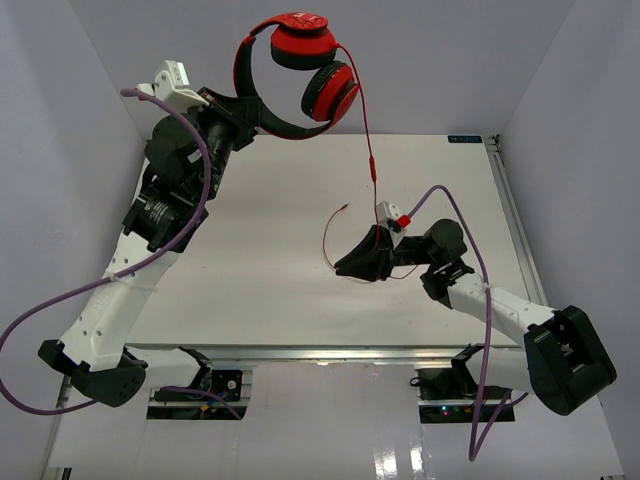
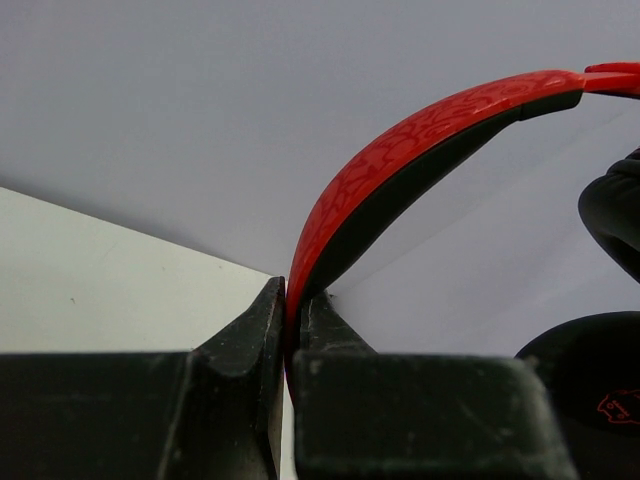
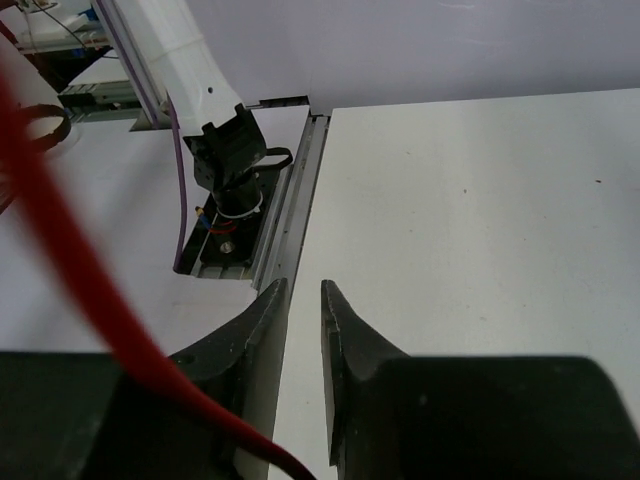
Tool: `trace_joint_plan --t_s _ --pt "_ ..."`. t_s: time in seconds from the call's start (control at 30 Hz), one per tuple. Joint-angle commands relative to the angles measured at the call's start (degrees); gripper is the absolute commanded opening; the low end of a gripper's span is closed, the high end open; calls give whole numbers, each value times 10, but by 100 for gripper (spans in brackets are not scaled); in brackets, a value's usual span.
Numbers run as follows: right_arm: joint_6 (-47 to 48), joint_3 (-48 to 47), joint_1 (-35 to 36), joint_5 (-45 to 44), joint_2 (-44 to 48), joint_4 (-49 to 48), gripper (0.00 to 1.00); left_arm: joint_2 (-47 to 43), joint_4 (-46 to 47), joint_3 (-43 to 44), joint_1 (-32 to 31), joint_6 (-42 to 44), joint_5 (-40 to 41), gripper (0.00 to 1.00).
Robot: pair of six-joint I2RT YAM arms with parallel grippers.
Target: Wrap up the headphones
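Note:
The red headphones [image 1: 300, 60] with black ear pads hang in the air at the far edge of the table. My left gripper [image 1: 245, 110] is shut on the red and black headband [image 2: 400, 150], which rises from between the jaws of my left gripper [image 2: 293, 290]. The thin red cable [image 1: 367, 130] drops from an ear cup to the table and loops by my right gripper [image 1: 345, 268]. In the right wrist view the blurred cable [image 3: 60, 230] lies across the left finger. My right gripper [image 3: 303, 285] has a narrow gap between its jaws, and nothing shows between the tips.
The white table [image 1: 260, 260] has a metal rail [image 3: 290, 200] along its near edge, with the left arm's base [image 3: 225, 170] beyond it. Purple arm cables [image 1: 470, 250] loop beside both arms. Grey walls close in the far side.

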State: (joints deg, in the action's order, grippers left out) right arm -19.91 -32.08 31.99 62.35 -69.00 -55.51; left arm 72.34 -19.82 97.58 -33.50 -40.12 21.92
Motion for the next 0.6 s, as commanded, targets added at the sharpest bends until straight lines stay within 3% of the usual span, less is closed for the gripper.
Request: trace_joint_plan --t_s 0.0,0.03,0.27,0.47,0.57 --pt "28 -23 -3 -5 13 42 14 -16 69 2 0 -27 44 0" --pt "38 -30 -5 -8 16 76 8 -18 72 1 0 -25 48 0" --pt "148 -53 -33 -54 32 237 8 -49 103 -43 0 6 93 0" --pt "348 -158 -36 -236 44 525 8 -62 129 -83 0 78 156 0" --pt "433 -217 -36 -324 41 673 8 -36 133 -84 0 164 184 0"
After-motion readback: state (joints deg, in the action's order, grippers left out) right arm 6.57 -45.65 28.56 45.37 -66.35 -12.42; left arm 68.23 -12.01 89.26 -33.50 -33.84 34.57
